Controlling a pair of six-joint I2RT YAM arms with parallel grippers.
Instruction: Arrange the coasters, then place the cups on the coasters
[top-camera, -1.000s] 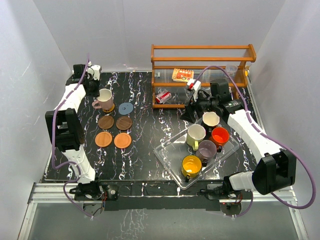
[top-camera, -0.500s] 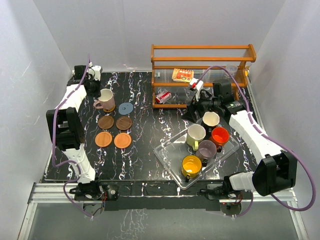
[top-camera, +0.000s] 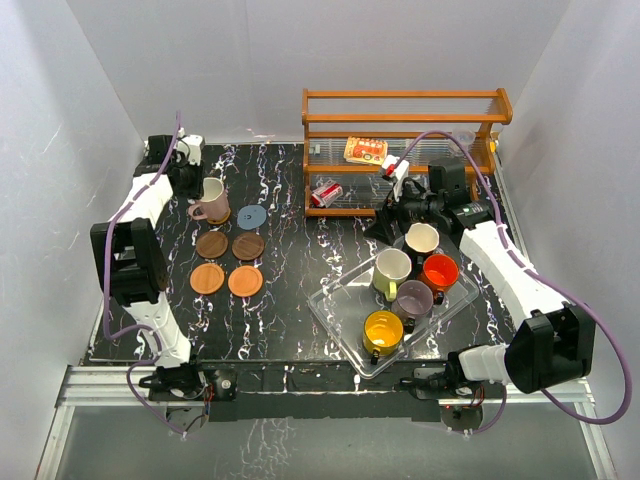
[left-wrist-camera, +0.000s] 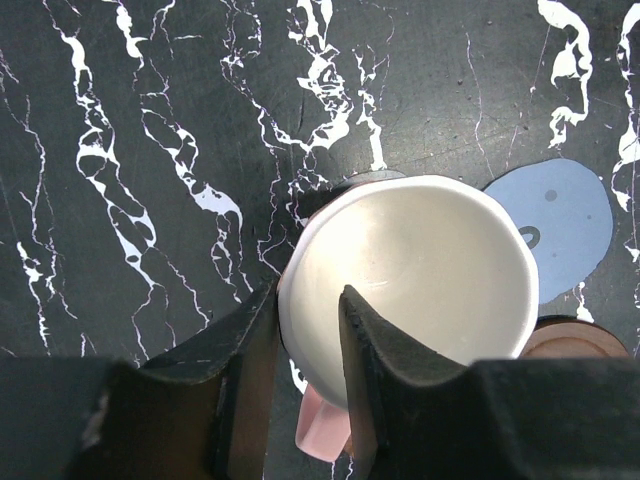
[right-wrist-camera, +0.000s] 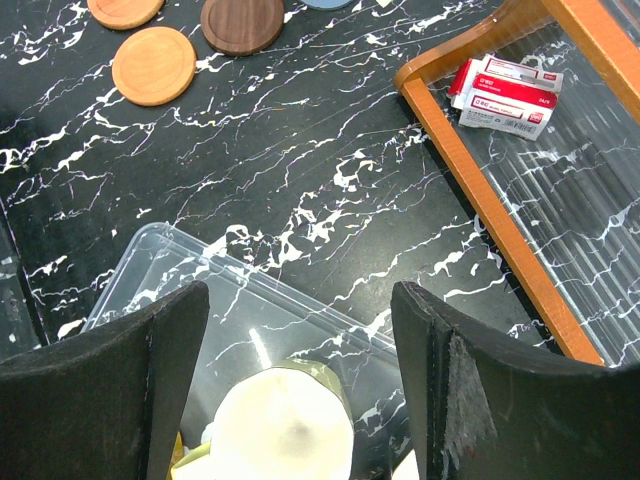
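Note:
A pale pink cup (top-camera: 211, 198) (left-wrist-camera: 420, 280) stands on an orange-brown coaster (top-camera: 221, 217) at the back left. My left gripper (top-camera: 200, 188) (left-wrist-camera: 308, 292) straddles its rim, one finger inside and one outside, with the jaws slightly parted. A blue-grey coaster (top-camera: 251, 215) (left-wrist-camera: 560, 225) lies beside the cup. In front lie two dark brown coasters (top-camera: 211, 244) (top-camera: 248, 246) and two orange ones (top-camera: 207, 278) (top-camera: 245, 281). My right gripper (top-camera: 393, 215) (right-wrist-camera: 300, 295) hangs open and empty above the pale olive-cream cup (top-camera: 392, 270) (right-wrist-camera: 285, 425).
A clear plastic tray (top-camera: 335, 305) (right-wrist-camera: 150, 245) holds the black (top-camera: 421, 240), orange-red (top-camera: 440, 271), mauve (top-camera: 413, 298), yellow (top-camera: 383, 333) and olive-cream cups. A wooden shelf (top-camera: 405, 95) (right-wrist-camera: 480, 190) with small boxes (right-wrist-camera: 505, 95) stands at the back right.
My left gripper's jaws have loosened from the pink cup's rim. The right gripper has drifted slightly toward the back and stays open.

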